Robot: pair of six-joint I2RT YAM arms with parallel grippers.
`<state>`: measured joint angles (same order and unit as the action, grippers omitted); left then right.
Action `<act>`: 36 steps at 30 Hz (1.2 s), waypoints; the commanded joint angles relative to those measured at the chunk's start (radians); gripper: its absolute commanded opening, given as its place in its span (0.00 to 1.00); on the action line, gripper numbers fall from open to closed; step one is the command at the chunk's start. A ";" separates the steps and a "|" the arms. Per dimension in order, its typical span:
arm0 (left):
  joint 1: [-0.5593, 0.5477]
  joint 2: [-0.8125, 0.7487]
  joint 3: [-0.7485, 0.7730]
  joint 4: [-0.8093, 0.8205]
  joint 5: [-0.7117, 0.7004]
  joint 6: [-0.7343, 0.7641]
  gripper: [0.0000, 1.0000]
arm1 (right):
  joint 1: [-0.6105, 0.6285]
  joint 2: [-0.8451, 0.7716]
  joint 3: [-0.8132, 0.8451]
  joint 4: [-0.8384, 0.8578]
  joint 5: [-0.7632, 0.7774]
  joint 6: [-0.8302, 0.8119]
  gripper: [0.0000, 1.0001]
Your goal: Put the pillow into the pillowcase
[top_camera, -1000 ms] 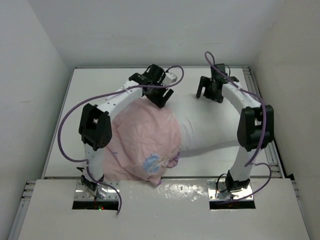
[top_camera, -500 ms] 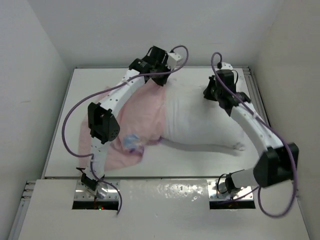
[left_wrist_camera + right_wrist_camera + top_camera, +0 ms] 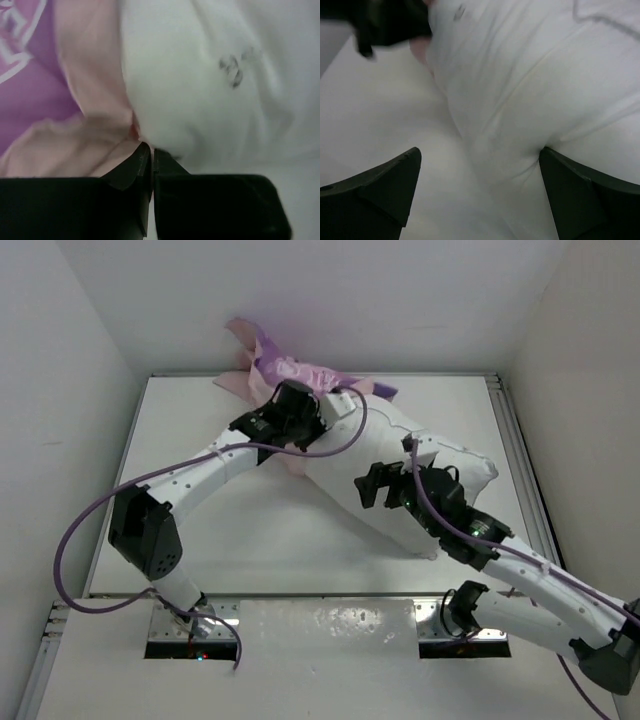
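Nearest me, the right arm reaches in high from the front edge of the table (image 3: 200, 510), and the right gripper (image 3: 479, 152) has its jaws spread wide, straddling a swell of the pillow (image 3: 445, 465) without closing on it. The pillow lies slantwise across the right half of the table, bare and white along almost its whole length, its near corner sagging toward the front edge. Further in, the left gripper (image 3: 151, 152) has its fingers pressed together right where the pale pink lining meets the pillow's far-left end. It looks to me to be pinching the hem of the pillowcase (image 3: 295, 372), though the fabric is too thin to see between the tips. The case itself is heaped at the far edge, purple print uppermost, rucked up against the back wall (image 3: 330, 290), with only a pink flap trailing down to the pillow. By my reckoning the job is barely begun: at most one corner of the pillow sits at the mouth, and nearly all of it is left to go in. The crumpled case, jammed against the wall with no open mouth showing, looks like the main obstacle, and the left arm's purple cable (image 3: 80, 530) loops wide over the table.
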<state>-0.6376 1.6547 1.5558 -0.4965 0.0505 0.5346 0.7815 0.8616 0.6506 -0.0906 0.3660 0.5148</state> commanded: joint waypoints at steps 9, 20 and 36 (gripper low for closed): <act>0.084 -0.104 -0.296 0.093 0.037 -0.061 0.00 | -0.149 0.379 0.712 -0.336 -0.183 -0.320 0.99; 0.121 -0.196 -0.197 -0.054 0.100 -0.127 0.37 | -0.301 0.652 0.592 -0.187 -0.575 -0.228 0.99; 0.115 -0.130 -0.022 -0.096 -0.028 -0.183 0.85 | -0.222 0.585 0.353 0.006 -0.588 -0.111 0.86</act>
<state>-0.5217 1.5425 1.5192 -0.6807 0.0544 0.3843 0.5400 1.4624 1.0748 -0.0708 -0.2081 0.3824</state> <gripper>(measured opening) 0.857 0.869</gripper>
